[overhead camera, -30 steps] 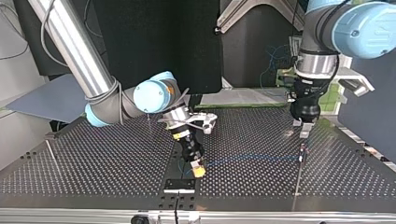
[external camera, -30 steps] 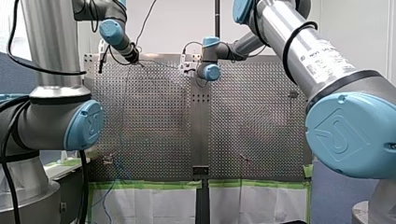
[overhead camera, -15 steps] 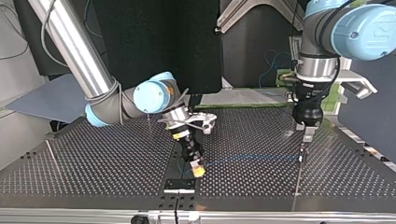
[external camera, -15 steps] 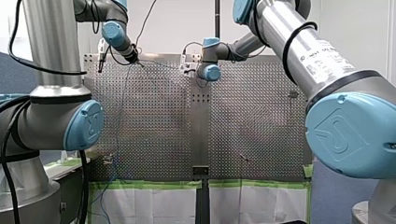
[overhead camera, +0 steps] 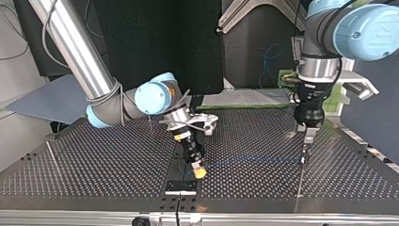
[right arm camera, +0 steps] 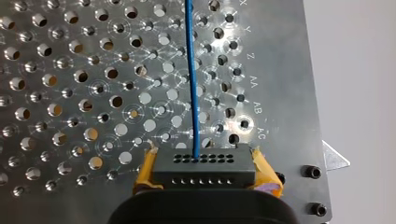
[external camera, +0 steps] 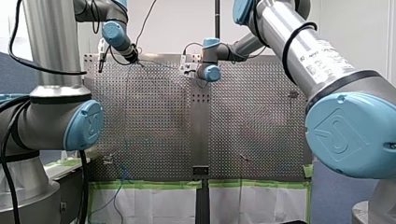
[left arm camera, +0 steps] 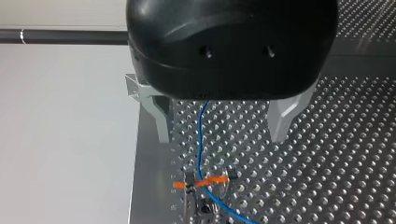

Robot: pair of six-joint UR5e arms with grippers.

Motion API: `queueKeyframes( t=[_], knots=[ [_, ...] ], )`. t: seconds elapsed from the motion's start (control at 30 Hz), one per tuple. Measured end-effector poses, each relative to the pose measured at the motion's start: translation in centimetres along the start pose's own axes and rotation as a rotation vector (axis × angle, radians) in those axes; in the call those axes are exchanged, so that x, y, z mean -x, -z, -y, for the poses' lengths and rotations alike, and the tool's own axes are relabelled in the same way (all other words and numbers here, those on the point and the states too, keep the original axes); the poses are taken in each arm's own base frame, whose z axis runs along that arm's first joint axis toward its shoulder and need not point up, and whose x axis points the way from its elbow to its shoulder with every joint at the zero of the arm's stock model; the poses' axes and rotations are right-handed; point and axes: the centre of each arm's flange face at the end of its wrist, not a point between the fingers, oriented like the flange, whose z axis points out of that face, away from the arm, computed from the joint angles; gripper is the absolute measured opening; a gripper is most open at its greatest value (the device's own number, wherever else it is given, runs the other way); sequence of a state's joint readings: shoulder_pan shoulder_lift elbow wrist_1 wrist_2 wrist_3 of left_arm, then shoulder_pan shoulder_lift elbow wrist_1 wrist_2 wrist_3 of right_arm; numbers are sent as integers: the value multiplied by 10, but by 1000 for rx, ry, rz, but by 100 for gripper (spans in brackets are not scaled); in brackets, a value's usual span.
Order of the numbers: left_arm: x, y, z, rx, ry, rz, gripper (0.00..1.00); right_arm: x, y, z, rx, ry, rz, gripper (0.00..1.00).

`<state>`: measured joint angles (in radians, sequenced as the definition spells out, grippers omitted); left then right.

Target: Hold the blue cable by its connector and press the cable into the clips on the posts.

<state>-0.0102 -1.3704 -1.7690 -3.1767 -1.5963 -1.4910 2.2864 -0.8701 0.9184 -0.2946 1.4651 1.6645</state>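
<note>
Plainly, the largest hazard is the perforated table (overhead camera: 94,165). My right gripper (right arm camera: 204,171) sits low over it near the top view's bottom middle, and if I tilt further the connector (right arm camera: 204,161) could scrape the plate or snag a hole. That gripper is clamped on the connector, with a yellow pad at each end of the block. My left gripper (left arm camera: 223,133) hangs spread wide above the clip (left arm camera: 201,181) and grips nothing. The blue cable (left arm camera: 200,140) passes between its fingers, and I cannot tell whether it is seated in the clip. If I pull too hard from the connector end, the thin cable could spring off the clip or strain at its socket. If I leave it slack, it could bow sideways and miss.

The table is flat bright metal, peppered with regular round holes. My left gripper's body is a smooth black dome with pale, angular metal fingers. The connector is a matte black rectangular block with a row of small sockets. The clip is a small dark fitting crossed by an orange strip. The cable is a slim, smooth blue strand running straight out from the connector.
</note>
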Motion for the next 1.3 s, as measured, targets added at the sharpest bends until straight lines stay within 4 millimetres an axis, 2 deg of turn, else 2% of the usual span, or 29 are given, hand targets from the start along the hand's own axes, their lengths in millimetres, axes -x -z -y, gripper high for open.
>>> queueKeyframes(
  t=[0.27, 0.67, 0.93, 1.1, 1.3],
  knots=[
    [0, -5, 18, -57, 31, 18, 100, 1, 0, 0, 0, 0, 0, 0],
    [11, -34, 57, -63, 42, 57, 100, 2, 0, 0, -1, 0, 4, 0],
    [-7, -46, 85, -60, 34, 20, 100, 3, 0, -2, 1, 1, 5, 0],
    [-16, -60, 85, -20, 29, -1, 100, 4, 0, -2, 1, 3, 7, 0],
    [-5, -70, 73, 49, 34, 17, 100, 5, 0, -3, 1, 4, 9, 0]
  ],
)
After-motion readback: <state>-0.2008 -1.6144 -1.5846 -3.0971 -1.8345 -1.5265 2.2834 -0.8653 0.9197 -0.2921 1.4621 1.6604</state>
